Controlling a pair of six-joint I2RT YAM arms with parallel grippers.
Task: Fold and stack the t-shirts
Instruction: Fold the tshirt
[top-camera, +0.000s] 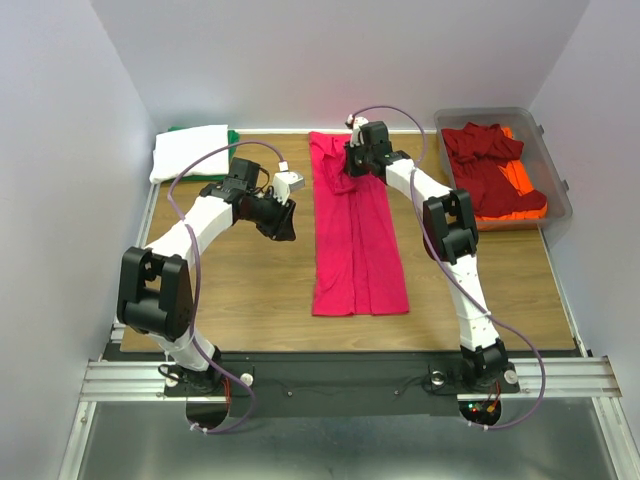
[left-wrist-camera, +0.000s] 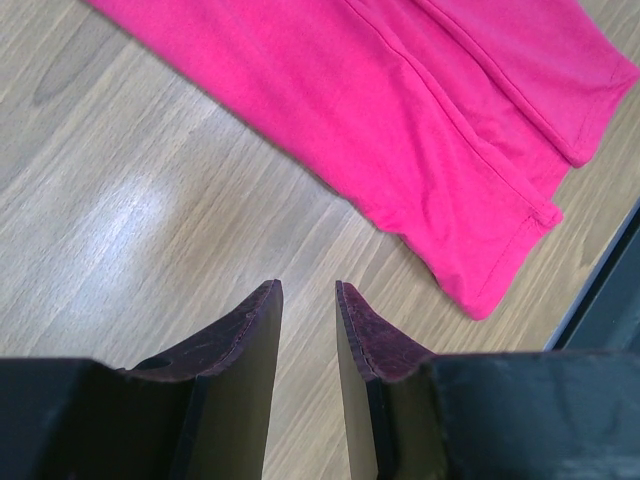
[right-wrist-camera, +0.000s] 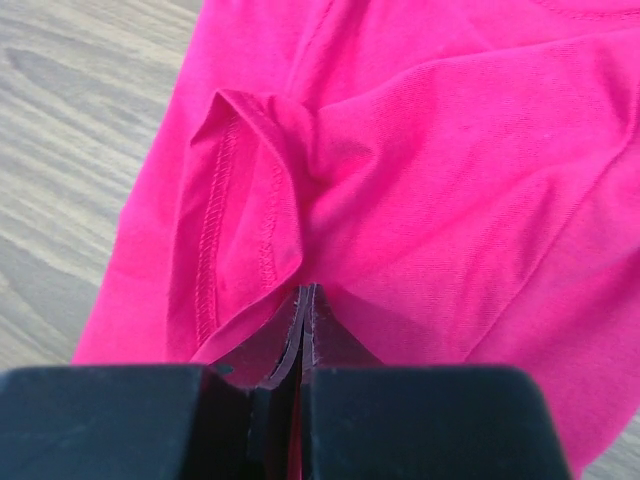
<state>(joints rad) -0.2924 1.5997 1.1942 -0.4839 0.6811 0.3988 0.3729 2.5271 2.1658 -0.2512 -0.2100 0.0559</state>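
Pink tee (top-camera: 356, 250) is laid mid-surface as a long strip folded lengthwise, running from far to near. Its far end is pinched by the right fingers (right-wrist-camera: 318, 335), which are pressed together on a gathered fold beside a stitched hem. Left fingers (left-wrist-camera: 255, 330) are held apart with nothing between them, above bare surface (top-camera: 250, 300) just left of the strip. White tee (top-camera: 188, 152) is folded at the far left corner over a green tee (top-camera: 233, 137). Dark red tee (top-camera: 488, 160) and orange tee (top-camera: 522, 188) are heaped in the bin (top-camera: 556, 205) at far right.
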